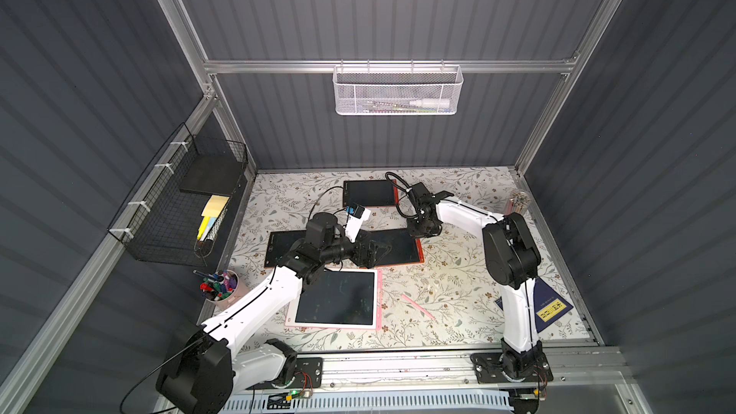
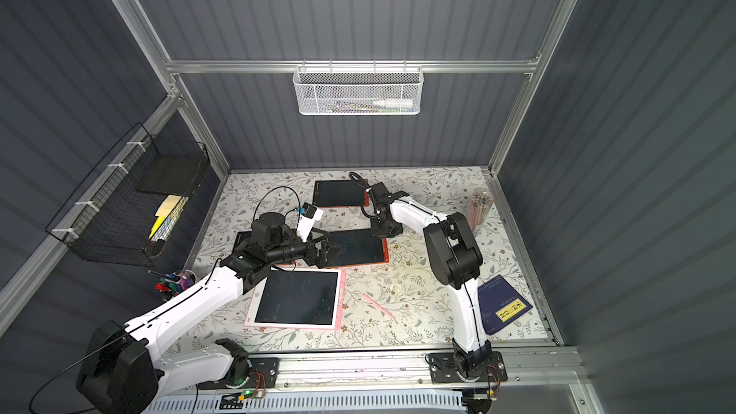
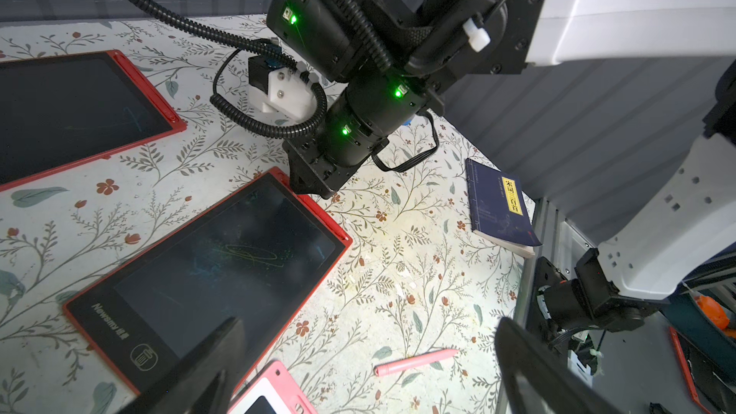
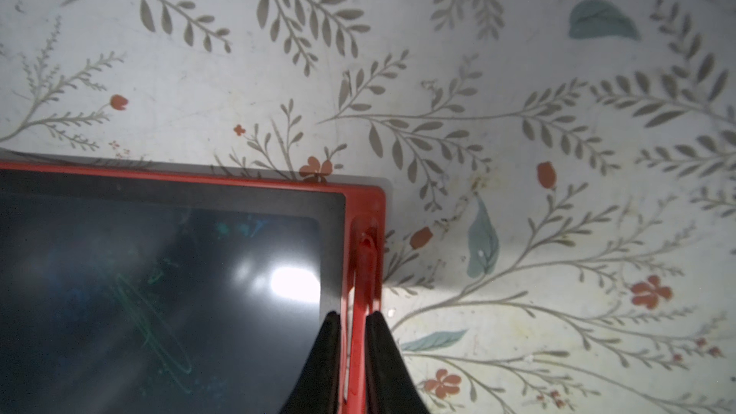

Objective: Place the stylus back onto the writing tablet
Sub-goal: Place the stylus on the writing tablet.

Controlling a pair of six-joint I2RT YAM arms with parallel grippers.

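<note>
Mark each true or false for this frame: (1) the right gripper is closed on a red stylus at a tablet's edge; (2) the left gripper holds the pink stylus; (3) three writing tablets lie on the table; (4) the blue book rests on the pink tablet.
1. False. The right gripper has its fingers part open around the red stylus, along the edge of the red-framed tablet.
2. False. The left gripper is open and empty; the pink stylus lies on the table.
3. True. Besides that tablet there are a far red-framed tablet and a pink tablet.
4. False. The blue book lies on the table by the right arm's base, apart from the pink tablet.
</note>
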